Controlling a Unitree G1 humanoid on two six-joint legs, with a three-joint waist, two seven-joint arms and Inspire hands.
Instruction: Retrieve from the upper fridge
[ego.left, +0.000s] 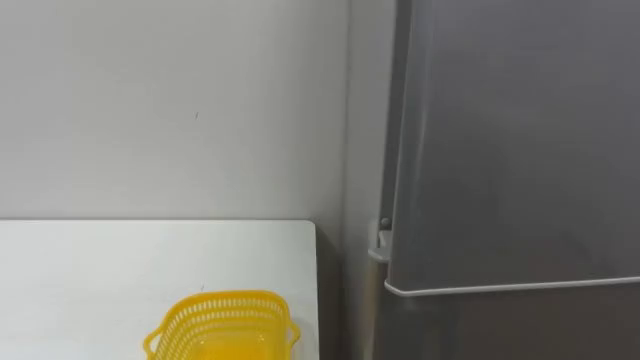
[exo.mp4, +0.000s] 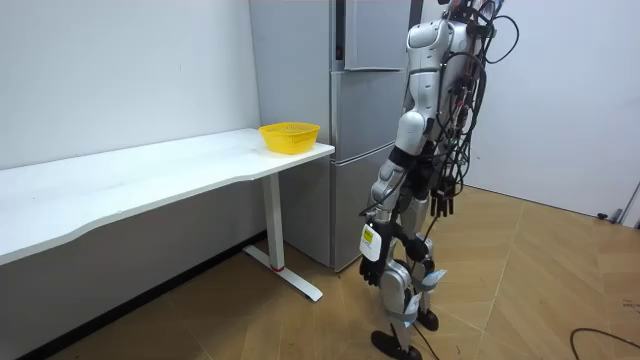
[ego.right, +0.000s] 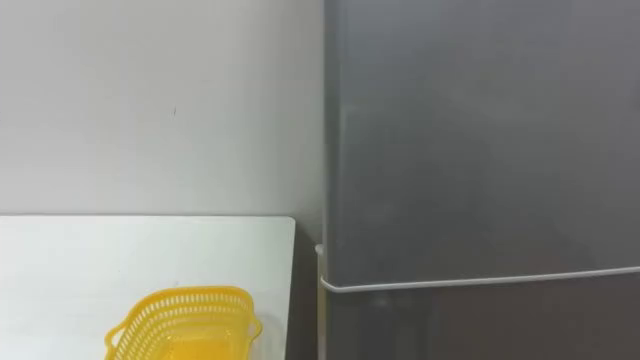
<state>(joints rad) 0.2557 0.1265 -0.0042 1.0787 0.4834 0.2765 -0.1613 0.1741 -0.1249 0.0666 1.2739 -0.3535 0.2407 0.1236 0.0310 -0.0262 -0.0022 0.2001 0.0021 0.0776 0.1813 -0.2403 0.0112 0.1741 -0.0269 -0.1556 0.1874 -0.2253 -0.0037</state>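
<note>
The grey fridge's upper door (ego.left: 510, 150) (ego.right: 480, 140) is shut, directly in front of me, with a pale seam above the lower door (ego.left: 510, 288). In the room view I stand facing the fridge (exo.mp4: 365, 100), about an arm's length from it, both arms hanging down. My left hand (exo.mp4: 372, 270) hangs low on the side of the table, fingers relaxed. My right hand (exo.mp4: 443, 203) hangs by my hip, fingers straight down. Neither holds anything.
A white table (ego.left: 120, 270) (exo.mp4: 150, 175) runs along the wall left of the fridge. A yellow mesh basket (ego.left: 222, 325) (ego.right: 185, 322) (exo.mp4: 289, 136) stands on its end nearest the fridge. Wooden floor lies behind me.
</note>
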